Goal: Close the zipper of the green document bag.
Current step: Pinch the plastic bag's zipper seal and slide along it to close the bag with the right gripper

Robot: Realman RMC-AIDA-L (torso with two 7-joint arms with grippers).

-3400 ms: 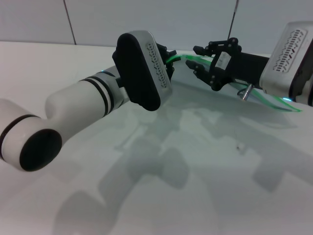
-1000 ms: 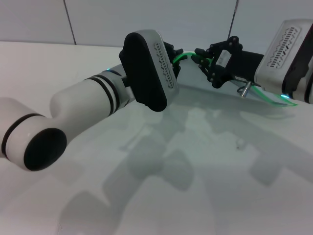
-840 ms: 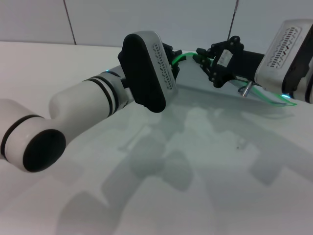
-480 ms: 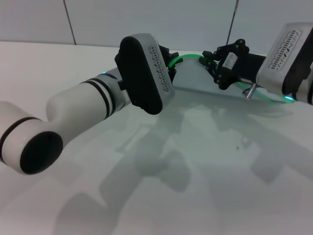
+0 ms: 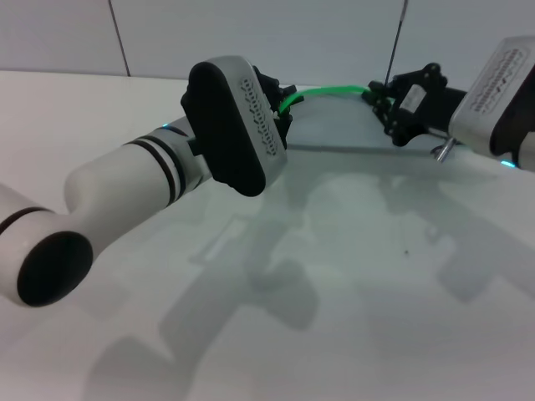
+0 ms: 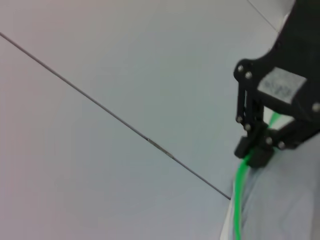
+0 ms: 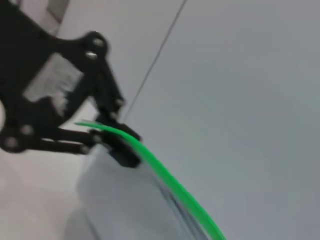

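Document bag held up between both pincers, zip part-way along

Green document bag (image 5: 351,125) is lifted off the tabletop (image 5: 351,301) at the far side of the scene, stretched between the two arms. Nearest, the left arm's wrist housing blocks much of the head view. Just behind it the left pincer (image 5: 280,109) is closed on one end of the zipper (image 5: 326,90), as the left wrist view confirms: black fingertips pinch the green strip where it begins. Farther off and to the right, the right pincer (image 5: 386,102) is clamped on the strip too, probably at the slider.

The pouch looks thin, light and floppy. Its clear sheet sags below the strip, and the strip itself bows between the two grips. Judged from that, it will buckle unless kept taut, so the sound places to hold are the stiff green edge at its end and the slider tab, not the slick film.

The slider itself cannot be made out under the right fingertips. The left pincer is largely hidden in the head view. The bag's far end is cut off behind the right arm, so how much zip remains open cannot be told.
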